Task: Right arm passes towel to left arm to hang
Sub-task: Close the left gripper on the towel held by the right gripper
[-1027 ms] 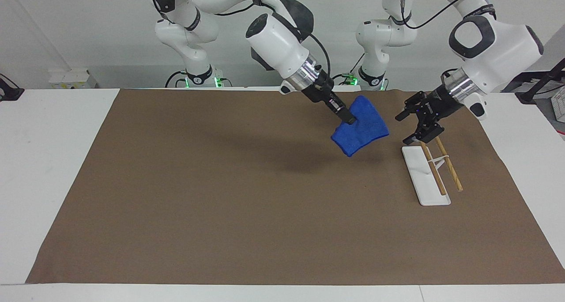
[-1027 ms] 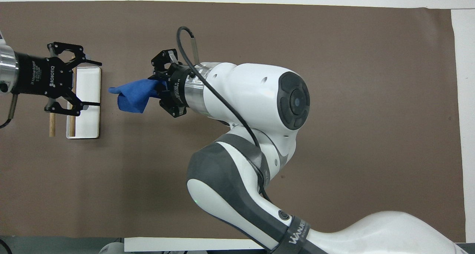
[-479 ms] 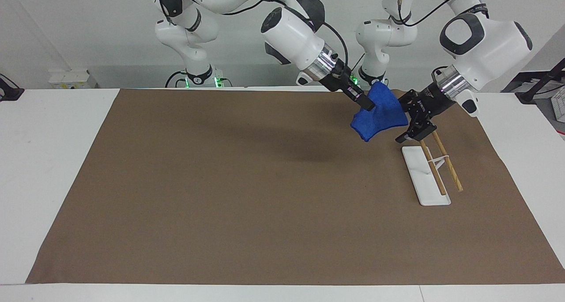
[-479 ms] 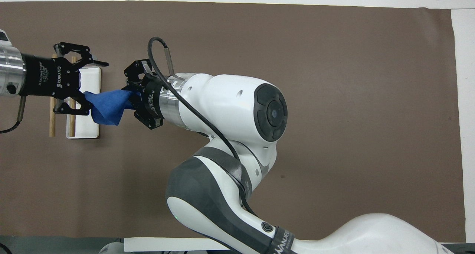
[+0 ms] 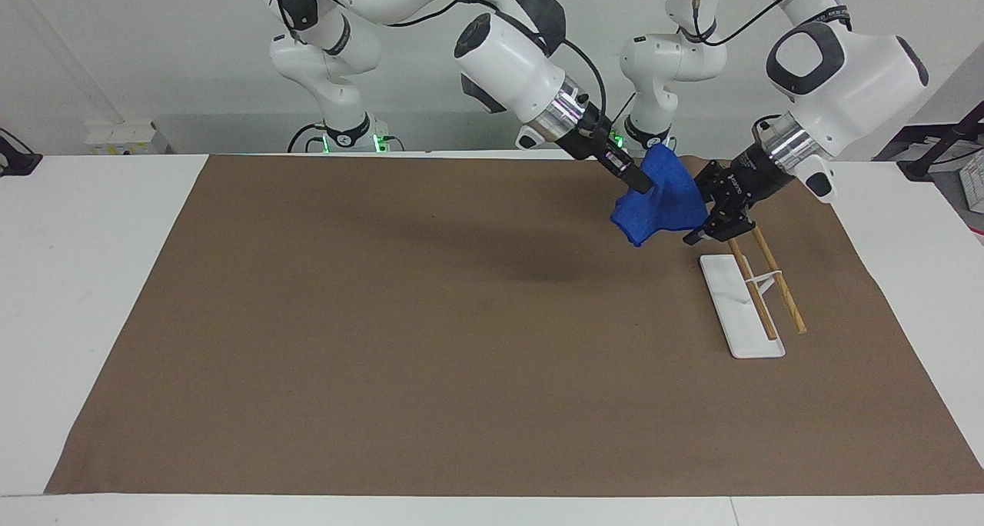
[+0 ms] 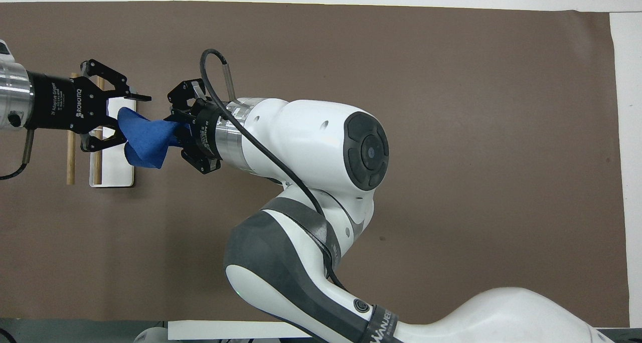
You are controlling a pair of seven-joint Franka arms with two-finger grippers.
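My right gripper [image 5: 637,181] is shut on one end of the bright blue towel [image 5: 663,203] and holds it in the air over the brown mat, just beside the rack. In the overhead view the right gripper [image 6: 173,126] points toward the left arm's end of the table, and the towel [image 6: 148,141] hangs out from it. My left gripper [image 5: 699,212] is open, and the towel's free end lies between its fingers [image 6: 134,118]. I cannot see the towel's loop string.
A rack with a white base [image 5: 726,299] and two wooden rods [image 5: 782,289] lies on the brown mat [image 5: 423,341] under the left gripper; it also shows in the overhead view [image 6: 114,175]. The lower parts of my two white arms [image 5: 342,64] stand at the robots' edge.
The right gripper carried the towel toward the left arm's end, up to the left gripper. The left gripper's fingers came around the towel's free end and have narrowed a little.
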